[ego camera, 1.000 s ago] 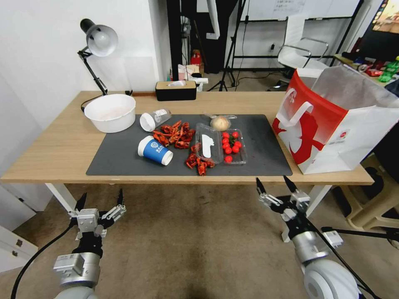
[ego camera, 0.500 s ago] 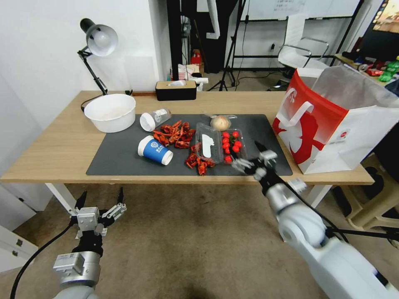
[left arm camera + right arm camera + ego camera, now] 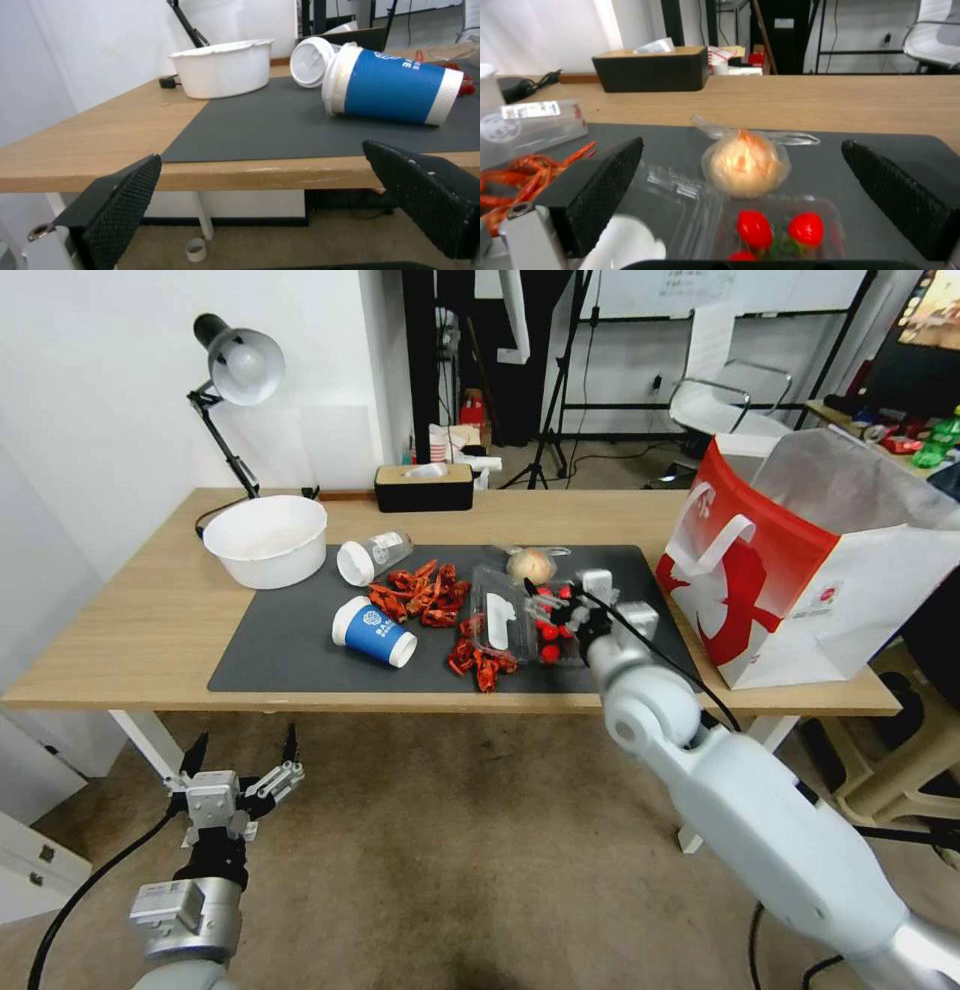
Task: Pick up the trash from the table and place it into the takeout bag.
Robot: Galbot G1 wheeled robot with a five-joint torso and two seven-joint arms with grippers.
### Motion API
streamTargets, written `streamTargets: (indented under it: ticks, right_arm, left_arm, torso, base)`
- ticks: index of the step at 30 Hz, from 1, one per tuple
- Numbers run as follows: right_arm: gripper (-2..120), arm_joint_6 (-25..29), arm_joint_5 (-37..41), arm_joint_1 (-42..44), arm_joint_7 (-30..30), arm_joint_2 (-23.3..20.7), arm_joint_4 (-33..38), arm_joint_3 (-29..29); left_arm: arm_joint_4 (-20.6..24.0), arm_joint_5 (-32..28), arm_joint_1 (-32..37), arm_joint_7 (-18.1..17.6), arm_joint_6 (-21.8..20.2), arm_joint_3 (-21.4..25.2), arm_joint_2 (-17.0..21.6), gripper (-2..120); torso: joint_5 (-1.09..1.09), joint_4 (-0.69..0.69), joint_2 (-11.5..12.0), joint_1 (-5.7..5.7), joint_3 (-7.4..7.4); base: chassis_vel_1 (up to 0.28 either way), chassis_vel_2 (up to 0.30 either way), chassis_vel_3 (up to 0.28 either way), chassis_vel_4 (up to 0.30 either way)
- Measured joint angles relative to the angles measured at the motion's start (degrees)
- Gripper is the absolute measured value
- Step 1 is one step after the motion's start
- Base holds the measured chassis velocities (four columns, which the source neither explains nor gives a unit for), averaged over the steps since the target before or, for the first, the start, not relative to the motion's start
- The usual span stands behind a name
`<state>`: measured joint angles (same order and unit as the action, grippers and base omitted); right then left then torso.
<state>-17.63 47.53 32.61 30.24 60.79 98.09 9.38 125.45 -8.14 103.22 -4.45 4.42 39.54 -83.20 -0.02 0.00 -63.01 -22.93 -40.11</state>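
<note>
The right claw [image 3: 548,605] is over the dark mat on the tabletop [image 3: 130,640], above the clear tray of red tomatoes [image 3: 560,622], its fingers spread and holding nothing. The wrapped bun [image 3: 744,165] lies just beyond the tray, between the fingers in the right wrist view. The blue paper cup [image 3: 373,633] lies on its side on the mat. The takeout bag [image 3: 800,570] stands open at the tabletop's right end. The left claw [image 3: 240,762] is held open in front of the tabletop's near edge.

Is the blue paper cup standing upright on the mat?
No, the blue paper cup lies on its side on the dark grey mat, in front of the open left tool.
</note>
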Motion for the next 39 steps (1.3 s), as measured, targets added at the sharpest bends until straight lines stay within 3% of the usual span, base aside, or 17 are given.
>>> streamTargets:
  ticks: [10, 28, 39]
  right_arm:
    - [100, -2.8, 4.8, -10.2, 1.0, 4.2, -11.9, 4.4]
    - [100, -4.8, 4.8, -18.8, -3.3, 10.9, -28.2, 6.8]
    - [100, -7.4, 3.5, -21.7, -1.8, 16.7, -37.7, 6.7]
  left_arm:
    - [0.0, 0.0, -0.1, 0.1, 0.0, 0.6, 0.0, 100]
    - [-0.3, -0.4, -0.2, 0.2, 0.0, 1.0, 0.3, 100]
    - [-0.7, -0.4, -0.4, 0.5, 0.0, 0.7, 0.3, 100]
  torso:
    - [0.02, 0.00, 0.0, 0.00, 0.00]
    - [0.01, 0.00, 0.0, 0.00, 0.01]
    - [0.01, 0.01, 0.0, 0.01, 0.01]
  base:
    - [0.000, 0.000, 0.000, 0.000]
    - [0.000, 0.000, 0.000, 0.000]
    - [0.000, 0.000, 0.000, 0.000]
